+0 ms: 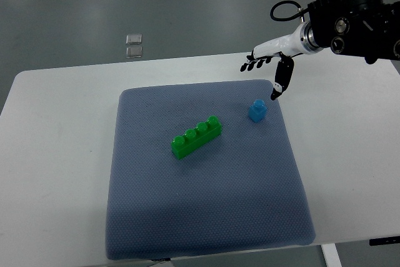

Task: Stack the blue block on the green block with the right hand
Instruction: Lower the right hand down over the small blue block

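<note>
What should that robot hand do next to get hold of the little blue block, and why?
Probably lower the right hand a little down and toward the blue block, so the fingers close around it. The hand is open and holds nothing, its thumb tip just up and to the right of the block. The block sits alone on the grey mat, apart from the green block.

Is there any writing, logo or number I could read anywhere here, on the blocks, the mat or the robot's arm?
None can be read.
Blue block: plain, no print.
Green block: plain studs, no print.
Blue-grey mat: only a woven texture.
Right hand and its black wrist housing: round fittings show, but no legible lettering.
Two small clear squares on the floor: no marks that can be made out.
</note>
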Robot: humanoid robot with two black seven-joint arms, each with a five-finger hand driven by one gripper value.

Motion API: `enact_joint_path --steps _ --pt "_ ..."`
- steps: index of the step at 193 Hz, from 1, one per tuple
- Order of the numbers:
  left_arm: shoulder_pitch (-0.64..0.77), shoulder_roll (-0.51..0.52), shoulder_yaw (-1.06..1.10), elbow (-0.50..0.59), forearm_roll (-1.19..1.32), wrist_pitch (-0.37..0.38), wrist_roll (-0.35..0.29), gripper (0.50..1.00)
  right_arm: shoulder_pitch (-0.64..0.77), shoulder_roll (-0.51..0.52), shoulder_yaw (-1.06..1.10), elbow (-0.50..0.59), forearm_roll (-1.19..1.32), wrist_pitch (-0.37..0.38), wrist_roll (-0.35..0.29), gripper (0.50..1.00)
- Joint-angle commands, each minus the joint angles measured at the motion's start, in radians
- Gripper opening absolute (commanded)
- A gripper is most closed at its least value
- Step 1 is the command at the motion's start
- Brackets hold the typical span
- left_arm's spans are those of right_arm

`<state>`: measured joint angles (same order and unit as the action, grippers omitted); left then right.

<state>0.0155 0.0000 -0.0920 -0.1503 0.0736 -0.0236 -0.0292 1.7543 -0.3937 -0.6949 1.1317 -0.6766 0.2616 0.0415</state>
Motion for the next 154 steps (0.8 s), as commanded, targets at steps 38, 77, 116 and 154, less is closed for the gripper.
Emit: enact_joint_path --steps 38,77,116,154 --pt "0.000 0.000 0.000 0.000 0.000 0.001 0.000 1.000 -0.110 0.059 0.002 -0.064 -0.015 -0.071 0.001 0.928" --pt "0.000 0.000 0.000 0.000 0.000 -0.001 0.000 1.000 -0.171 0.096 0.002 -0.098 -0.060 -0.122 0.001 0.926" --pt "0.000 0.000 0.000 0.000 0.000 -0.001 0.000 1.000 -0.217 0.102 0.000 -0.118 -0.095 -0.173 0.003 0.924" --pt "0.000 0.000 0.000 0.000 0.000 0.001 0.000 1.000 -0.240 0.104 0.000 -0.145 -0.100 -0.194 0.003 0.919"
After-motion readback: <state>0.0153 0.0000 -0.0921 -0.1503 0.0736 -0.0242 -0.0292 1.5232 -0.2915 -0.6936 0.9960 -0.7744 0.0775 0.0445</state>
